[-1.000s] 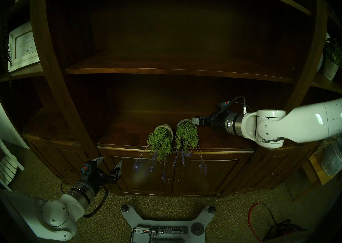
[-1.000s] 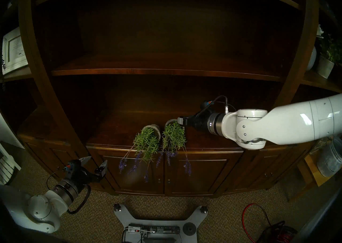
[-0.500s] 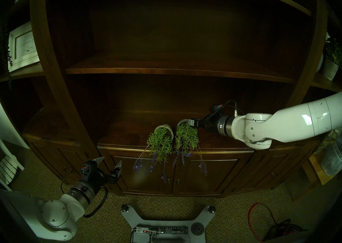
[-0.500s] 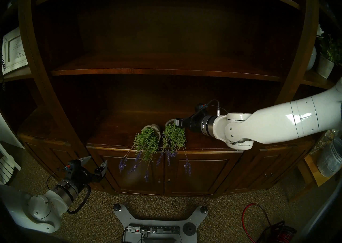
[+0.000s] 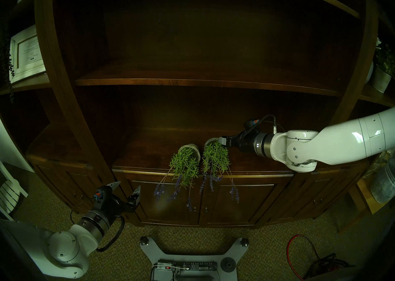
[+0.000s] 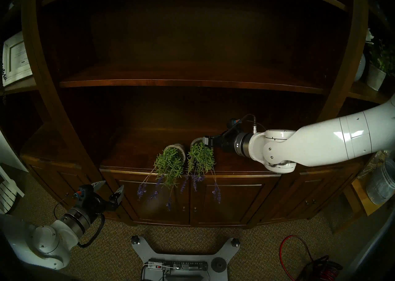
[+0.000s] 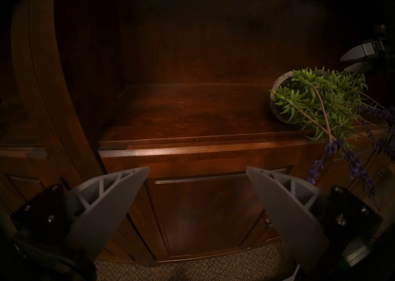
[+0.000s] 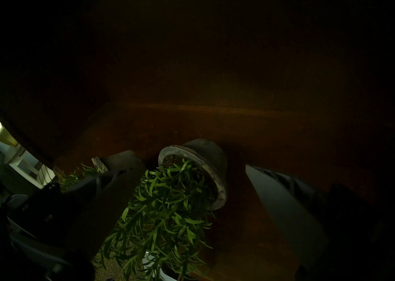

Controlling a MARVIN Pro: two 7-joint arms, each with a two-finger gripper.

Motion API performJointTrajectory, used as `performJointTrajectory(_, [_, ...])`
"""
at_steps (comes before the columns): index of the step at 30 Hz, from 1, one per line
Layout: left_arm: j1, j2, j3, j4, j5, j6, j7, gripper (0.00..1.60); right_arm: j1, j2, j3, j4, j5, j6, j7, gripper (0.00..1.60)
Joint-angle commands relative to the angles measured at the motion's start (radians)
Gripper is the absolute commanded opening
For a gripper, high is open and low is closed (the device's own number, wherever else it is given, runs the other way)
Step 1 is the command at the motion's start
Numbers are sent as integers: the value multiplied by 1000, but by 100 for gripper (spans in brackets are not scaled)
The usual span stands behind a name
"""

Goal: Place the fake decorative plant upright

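Two fake lavender plants lie tipped over on the dark wood cabinet top [image 5: 149, 154], with purple flowers hanging past the front edge. The left plant [image 5: 185, 167] [image 6: 170, 165] [image 7: 310, 101] lies untouched in its grey pot [image 8: 121, 158]. The right plant [image 5: 215, 159] [image 6: 201, 158] has its grey pot [image 8: 205, 152] pointing back. My right gripper [image 5: 221, 141] [image 6: 206, 140] [image 8: 188, 168] is open, its fingers above the right plant, just short of the pot rim, holding nothing. My left gripper [image 5: 127, 186] [image 6: 111, 186] [image 7: 197, 168] is open, low before the cabinet doors, left of the plants.
A shelf board [image 5: 192, 81] spans above the cabinet top. A framed picture [image 5: 26, 54] stands on the left side shelf, a white potted plant [image 5: 381, 79] on the right one. A glass jar [image 5: 382, 184] sits at right. A red cable [image 5: 299, 252] lies on the carpet.
My right gripper has moved a little to the left, up to the right pot's rim. The plants and the left arm have not moved.
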Motion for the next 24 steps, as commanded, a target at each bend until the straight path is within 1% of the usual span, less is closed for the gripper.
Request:
performJointTrajectory(1, [-10, -1, -10, -8, 1, -6, 1, 160, 51, -29, 38, 6, -3, 11, -14, 160])
performJointTrajectory(6, [-10, -1, -10, -8, 1, -6, 1, 160, 43, -55, 51, 18, 18, 27, -44, 160])
performJointTrajectory(11, [-10, -1, -10, -8, 1, -6, 1, 160, 34, -86, 62, 37, 50, 65, -64, 160])
performJointTrajectory(24, [-9, -1, -10, -8, 1, -6, 1, 160, 7, -133, 78, 74, 75, 94, -58, 160])
